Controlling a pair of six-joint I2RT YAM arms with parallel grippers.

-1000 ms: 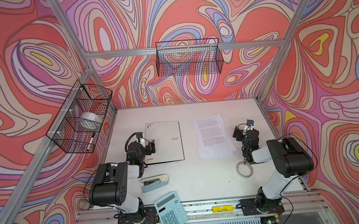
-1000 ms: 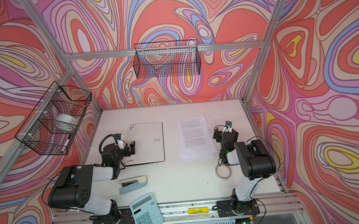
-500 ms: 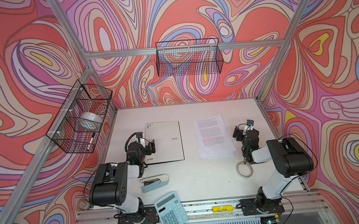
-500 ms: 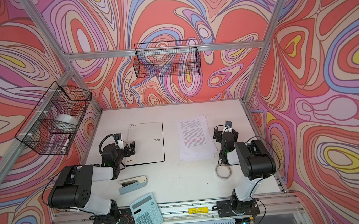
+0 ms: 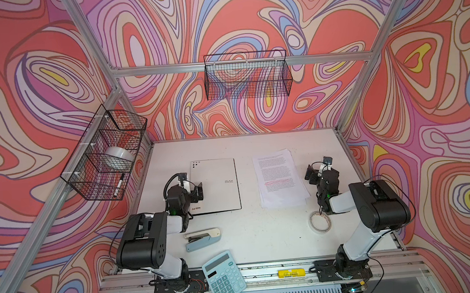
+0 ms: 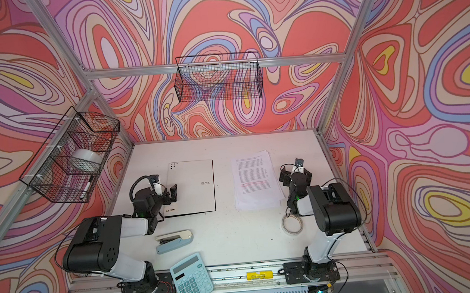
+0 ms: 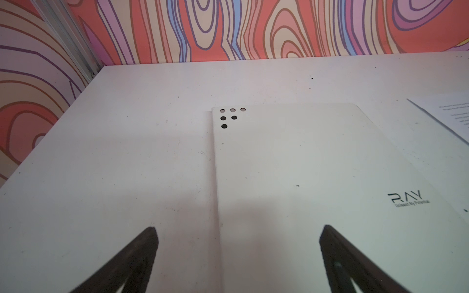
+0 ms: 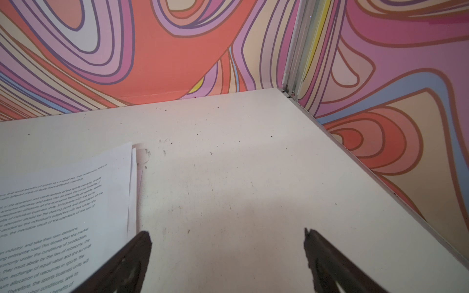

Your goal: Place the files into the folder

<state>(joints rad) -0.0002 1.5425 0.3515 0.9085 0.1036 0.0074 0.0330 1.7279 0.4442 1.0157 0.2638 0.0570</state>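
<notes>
Two left fingers (image 7: 132,261) straddle the folder (image 7: 304,165) edge (files (image 8: 63,203) beside right fingers (image 8: 127,261)).

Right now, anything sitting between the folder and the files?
No. The strip of table between the folder and the files is bare white surface; they lie side by side, apart. It shows in both top views.

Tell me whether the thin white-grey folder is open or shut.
Shut: the thin white-grey folder lies flat as one slab, logo cover up, no inside showing.
</notes>
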